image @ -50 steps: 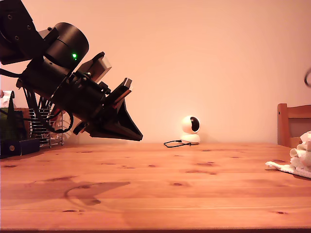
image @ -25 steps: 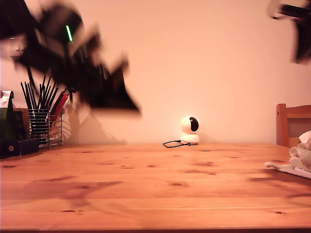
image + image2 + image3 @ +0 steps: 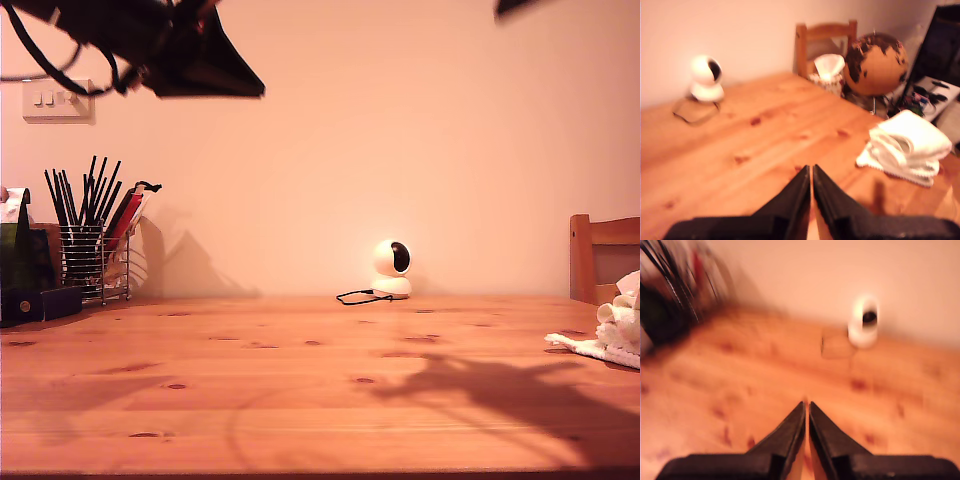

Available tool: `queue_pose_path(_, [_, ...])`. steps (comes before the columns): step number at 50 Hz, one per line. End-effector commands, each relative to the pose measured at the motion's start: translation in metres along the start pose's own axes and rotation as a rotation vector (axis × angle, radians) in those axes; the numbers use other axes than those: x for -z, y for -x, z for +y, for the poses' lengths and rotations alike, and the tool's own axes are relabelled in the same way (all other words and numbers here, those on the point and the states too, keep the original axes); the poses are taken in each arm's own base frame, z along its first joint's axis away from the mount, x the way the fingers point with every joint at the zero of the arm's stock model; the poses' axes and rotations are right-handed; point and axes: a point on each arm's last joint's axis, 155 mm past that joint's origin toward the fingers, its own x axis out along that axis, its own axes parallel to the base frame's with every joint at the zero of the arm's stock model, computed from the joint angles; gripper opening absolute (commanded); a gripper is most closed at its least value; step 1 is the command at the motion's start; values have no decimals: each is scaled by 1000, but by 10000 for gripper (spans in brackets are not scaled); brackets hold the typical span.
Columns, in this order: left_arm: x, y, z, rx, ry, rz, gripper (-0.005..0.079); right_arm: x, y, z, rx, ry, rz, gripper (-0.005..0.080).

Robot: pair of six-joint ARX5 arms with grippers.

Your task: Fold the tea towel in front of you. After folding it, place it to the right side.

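The tea towel (image 3: pixel 618 328) is a white folded bundle lying on the wooden table (image 3: pixel 300 380) at the exterior view's right edge. In the first wrist view the towel (image 3: pixel 905 142) lies ahead of my first gripper (image 3: pixel 809 171), well apart from it. That gripper's black fingers are shut with nothing between them. In the exterior view my first gripper (image 3: pixel 252 92) hangs high at the top left. My second gripper (image 3: pixel 806 406) is also shut and empty, high above bare table. Only a dark sliver of it (image 3: pixel 515 7) shows at the exterior view's top right.
A small white camera (image 3: pixel 392 268) with a black cable stands at the table's back by the wall. A wire holder of black utensils (image 3: pixel 90 245) and dark boxes (image 3: pixel 25 275) are at the exterior view's left. A chair (image 3: pixel 603 255), a globe (image 3: pixel 875 62) and a tissue box (image 3: pixel 829 70) are near the towel.
The arm at the exterior view's left rose from low over the table to the top of the picture. The other arm swung in at the top right, then lifted almost out of view.
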Motion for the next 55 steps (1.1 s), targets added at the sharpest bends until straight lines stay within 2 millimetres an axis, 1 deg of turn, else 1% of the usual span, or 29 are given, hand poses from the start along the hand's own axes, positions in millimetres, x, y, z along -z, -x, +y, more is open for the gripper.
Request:
queue_pose_path(1, [-4,9,-3,-1,-16,-17,-21,25,-10,8,-17,-18,27,-11])
queue_pose_path(4, [-6,13,-5,2,-17,-19,-21,24,-4,18,-34,-13,-16,-11])
queue_pose_path(6, [-7,17,-7,2,-26,-26,-21,28,-1,22,-37,-10,-35,-11])
queue_pose_path(9, [-8,23,-10,5,-51,-39,-21,23,9,31,-49,6,-99,-11])
queue_pose_path(14, [-10,37,-19,14,-83,-75,-21,26,27,46,-77,6,-186,-11])
queue_pose_path(15, [-10,40,-21,16,-85,-80,-21,20,33,50,-84,10,-216,-11])
queue_pose_path(16, [-11,43,-23,16,-89,-89,-21,28,33,51,-81,8,-213,-11])
queue_pose_path(26, [-8,77,-40,30,-135,-184,-21,33,70,68,-93,20,-394,-11])
queue_pose_path(27, [-8,80,-41,28,-137,-192,-21,30,76,72,-101,25,-420,-11])
queue_pose_path(28, [-8,84,-43,30,-139,-201,-21,32,79,74,-108,30,-433,-11])
queue_pose_path(29, [-6,86,-45,31,-140,-206,-21,30,84,75,-108,34,-460,-11])
queue_pose_path(34, [-1,97,-50,23,-144,-222,-21,33,99,81,-105,79,-528,-11])
queue_pose_path(36, [-2,101,-55,32,-147,-231,-21,35,103,85,-115,97,-541,-11])
queue_pose_path(41, [-6,107,-66,55,-143,-248,-21,43,103,91,-136,96,-514,-6])
queue_pose_path(45, [-8,110,-73,74,-148,-258,-21,52,99,91,-136,101,-471,-5])
queue_pose_path(49, [-8,111,-75,79,-148,-260,-21,67,92,89,-130,105,-408,-5])
queue_pose_path(55, [-7,110,-75,79,-146,-253,-21,95,82,89,-133,116,-290,-5])
